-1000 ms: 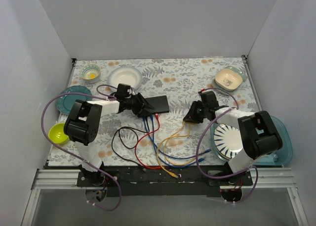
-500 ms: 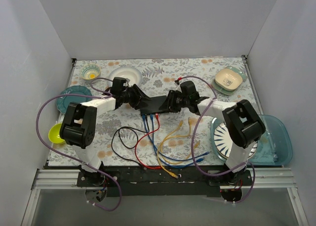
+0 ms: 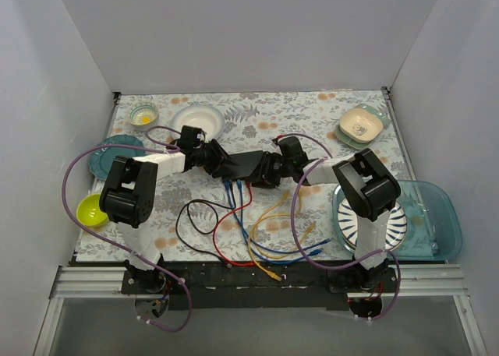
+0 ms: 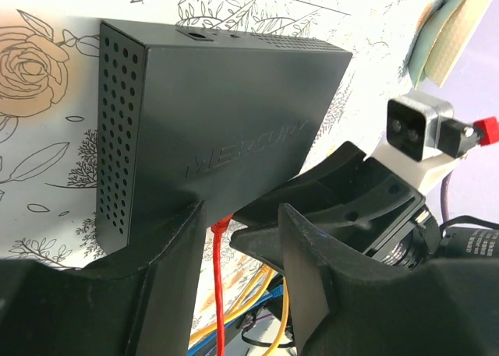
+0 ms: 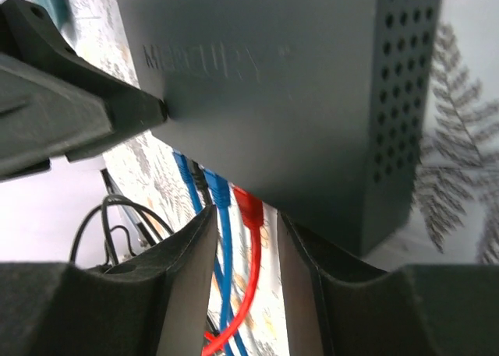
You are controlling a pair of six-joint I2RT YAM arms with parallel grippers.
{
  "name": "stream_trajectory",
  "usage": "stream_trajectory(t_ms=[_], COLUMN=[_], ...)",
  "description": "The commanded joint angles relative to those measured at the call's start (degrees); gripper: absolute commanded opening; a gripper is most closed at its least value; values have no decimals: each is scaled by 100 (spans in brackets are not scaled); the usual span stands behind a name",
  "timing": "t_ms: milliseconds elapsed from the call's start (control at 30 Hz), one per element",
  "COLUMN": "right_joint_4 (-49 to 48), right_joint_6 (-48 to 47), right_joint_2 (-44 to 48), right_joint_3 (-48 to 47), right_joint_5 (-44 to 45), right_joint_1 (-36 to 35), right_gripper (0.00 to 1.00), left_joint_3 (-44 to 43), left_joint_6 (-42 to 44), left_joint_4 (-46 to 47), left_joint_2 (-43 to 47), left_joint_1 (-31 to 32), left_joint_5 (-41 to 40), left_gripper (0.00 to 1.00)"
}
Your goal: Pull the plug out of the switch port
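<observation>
The switch (image 3: 248, 163) is a flat black box in mid-table, its sockets facing the near edge. My left gripper (image 3: 226, 165) is part open at its left end; in the left wrist view the switch (image 4: 226, 122) meets the fingertips of that gripper (image 4: 238, 212). My right gripper (image 3: 267, 171) sits at the switch's right front, open. In the right wrist view a red plug (image 5: 249, 204) and a blue plug (image 5: 218, 188) hang from the switch (image 5: 296, 83) between the spread fingers of the right gripper (image 5: 245, 216). Neither finger visibly touches the plugs.
Red, blue, black and yellow cables (image 3: 257, 231) loop toward the near edge. A white bowl (image 3: 199, 121), small patterned bowl (image 3: 143, 113), teal plate (image 3: 109, 155), lime bowl (image 3: 91, 209), beige dish (image 3: 361, 125) and striped plate (image 3: 373, 220) in a blue tray (image 3: 437, 216) ring the work area.
My right gripper swung left from the table's right side to the switch's right front, and its jaws widened. The left gripper stayed part open, and the switch stayed about where it was.
</observation>
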State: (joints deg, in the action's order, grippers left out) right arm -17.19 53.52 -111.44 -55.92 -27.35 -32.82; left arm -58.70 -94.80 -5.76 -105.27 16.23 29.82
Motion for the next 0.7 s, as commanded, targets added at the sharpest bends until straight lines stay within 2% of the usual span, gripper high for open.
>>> stream_trajectory(t_ms=[0,200,467,667], right_joint_4=[-363,-680,-1761,-1919], right_joint_6=[325,809,1749,1961], right_joint_2=[-282,-431,-335,-458], right_joint_3=[-261,-183,494,468], right_joint_5=[37,239,424,415], right_joint_1=[-32,-5,65,74], right_gripper=[45,44,42,36], left_joint_3=[69,113,157,209], left_joint_6=[199,182,182,190], left_joint_4=[-382,-391,-391,-382], left_joint_2=[-72,-20,16,60], left_joint_1=[-14,-14,-14,-6], left_joint_5=[-240,-214,-205,-205], left_gripper=[42,42,42,42])
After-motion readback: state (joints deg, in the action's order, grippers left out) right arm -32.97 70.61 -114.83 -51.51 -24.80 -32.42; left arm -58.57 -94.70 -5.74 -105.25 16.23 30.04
